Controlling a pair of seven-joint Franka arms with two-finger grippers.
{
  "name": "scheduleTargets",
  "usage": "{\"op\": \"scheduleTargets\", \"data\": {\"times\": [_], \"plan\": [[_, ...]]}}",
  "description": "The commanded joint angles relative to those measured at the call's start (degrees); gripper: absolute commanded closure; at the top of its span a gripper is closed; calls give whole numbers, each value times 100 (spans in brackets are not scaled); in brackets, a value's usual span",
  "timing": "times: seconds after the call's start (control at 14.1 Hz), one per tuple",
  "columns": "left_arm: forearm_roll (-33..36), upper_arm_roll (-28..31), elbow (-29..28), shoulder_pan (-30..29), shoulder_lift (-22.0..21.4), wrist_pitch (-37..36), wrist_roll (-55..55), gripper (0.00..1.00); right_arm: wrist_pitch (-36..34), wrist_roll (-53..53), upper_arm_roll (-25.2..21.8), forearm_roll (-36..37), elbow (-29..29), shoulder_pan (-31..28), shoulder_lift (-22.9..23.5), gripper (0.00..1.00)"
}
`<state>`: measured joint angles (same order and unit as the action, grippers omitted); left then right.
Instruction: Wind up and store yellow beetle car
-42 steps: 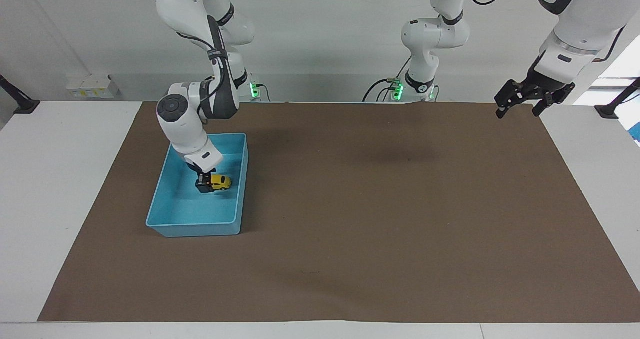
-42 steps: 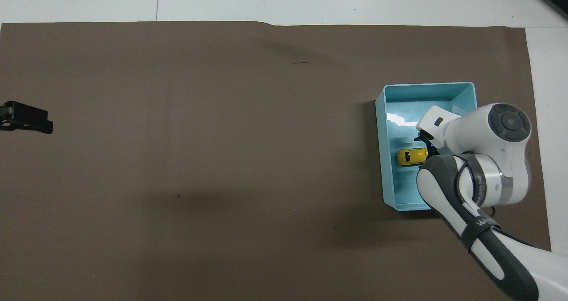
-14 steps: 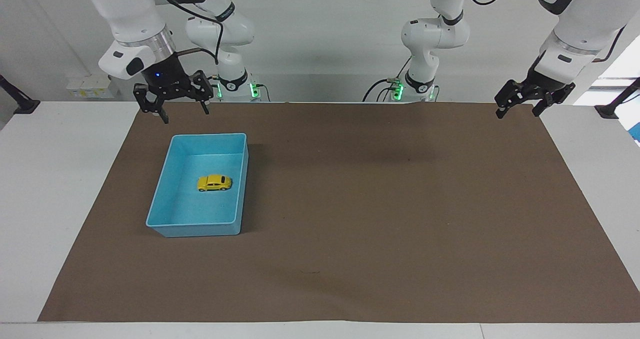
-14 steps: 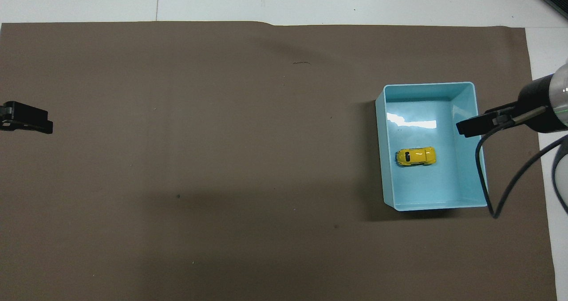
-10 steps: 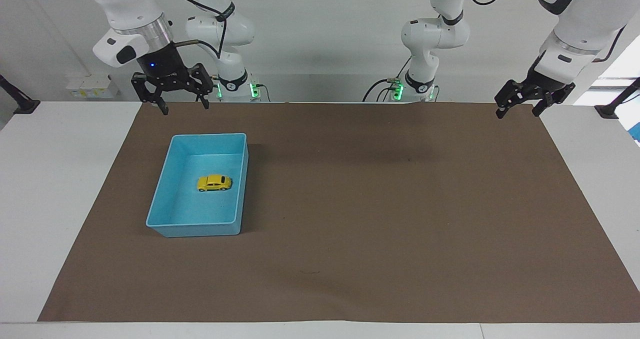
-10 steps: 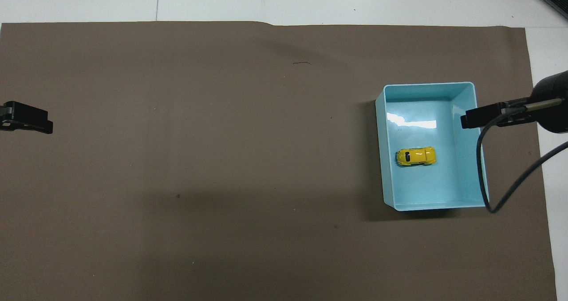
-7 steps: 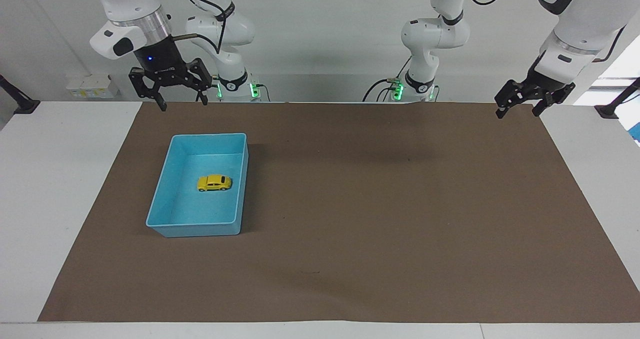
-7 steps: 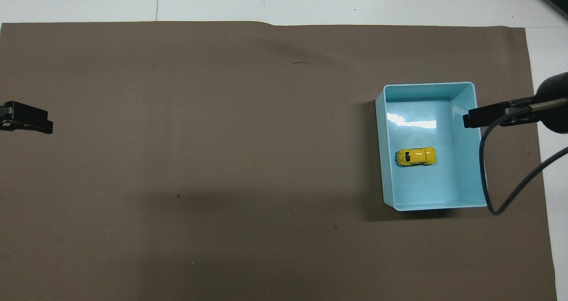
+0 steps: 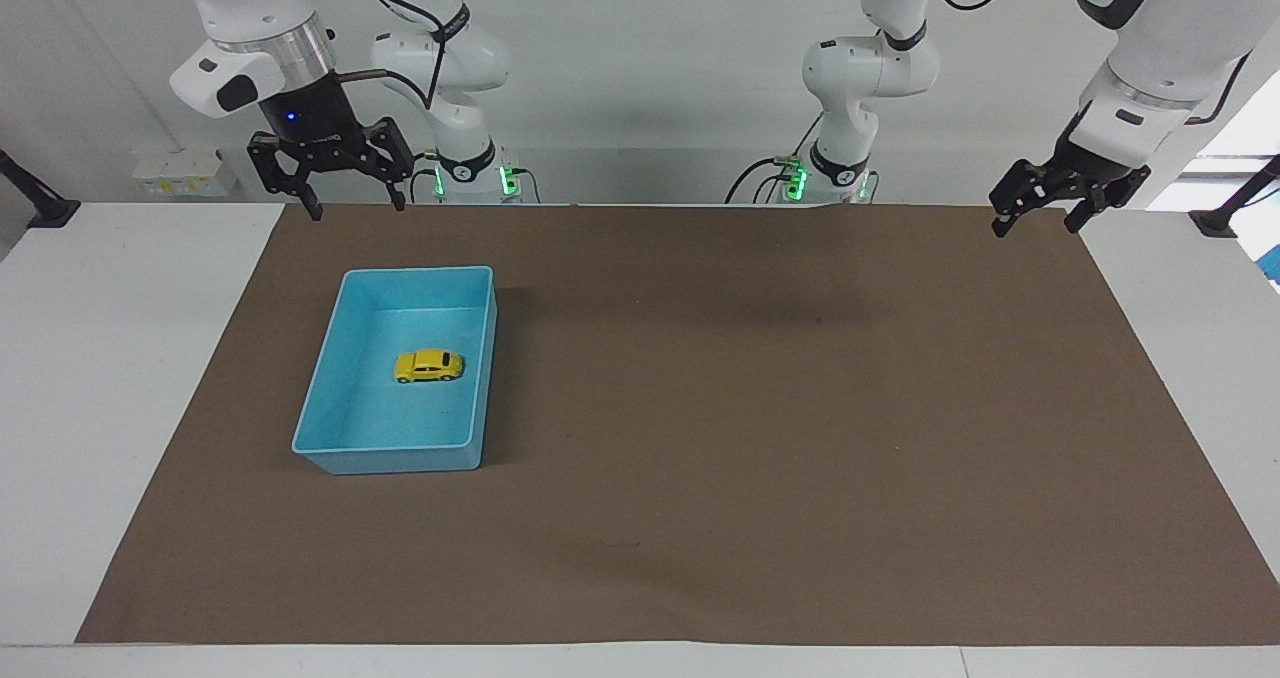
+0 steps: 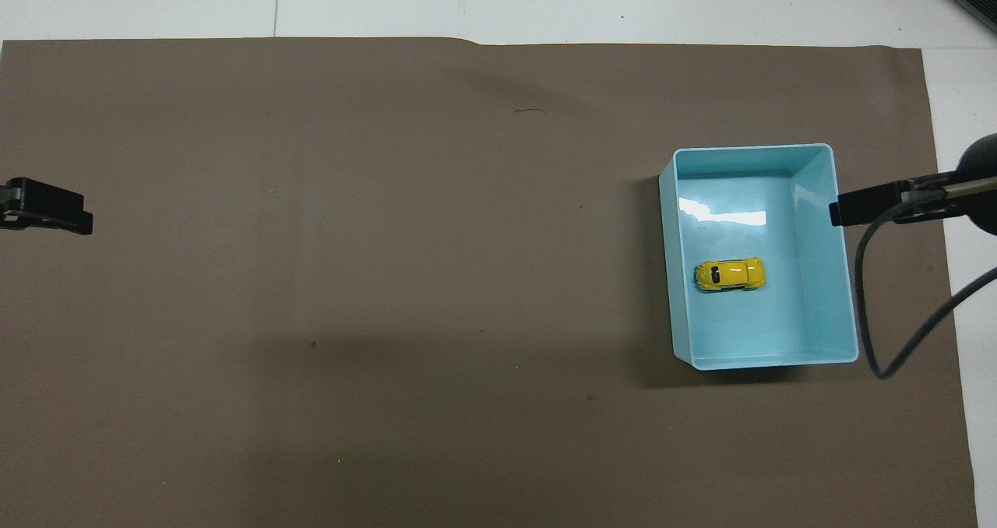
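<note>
Sitting on its wheels near the middle of the blue bin (image 9: 340,398), yellow beetle car (image 9: 428,366) is untouched. Right gripper (image 9: 352,198) hangs w/ fingers apart, empty, high over the blue bin, well apart from the car. Left gripper (image 9: 1034,216) waits, fingers spread, high over the mat's left side.

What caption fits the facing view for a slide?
Yellow beetle car stored in the blue bin; right tool and left tool open, raised clear.
</note>
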<state>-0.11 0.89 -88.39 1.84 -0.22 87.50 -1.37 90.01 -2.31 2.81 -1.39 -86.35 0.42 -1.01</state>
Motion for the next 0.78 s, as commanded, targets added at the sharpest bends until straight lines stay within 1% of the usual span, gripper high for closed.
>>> {"op": "scheduleTargets", "data": {"times": [0.0,0.71], "plan": [[55,-28,32,-35,-31,-102,-56,0,-115,47,35,192,21,-6,-48,0],[55,-28,32,-35,-22,-102,-56,0,-159,55,44,86,30,-24,-74,0]]}}
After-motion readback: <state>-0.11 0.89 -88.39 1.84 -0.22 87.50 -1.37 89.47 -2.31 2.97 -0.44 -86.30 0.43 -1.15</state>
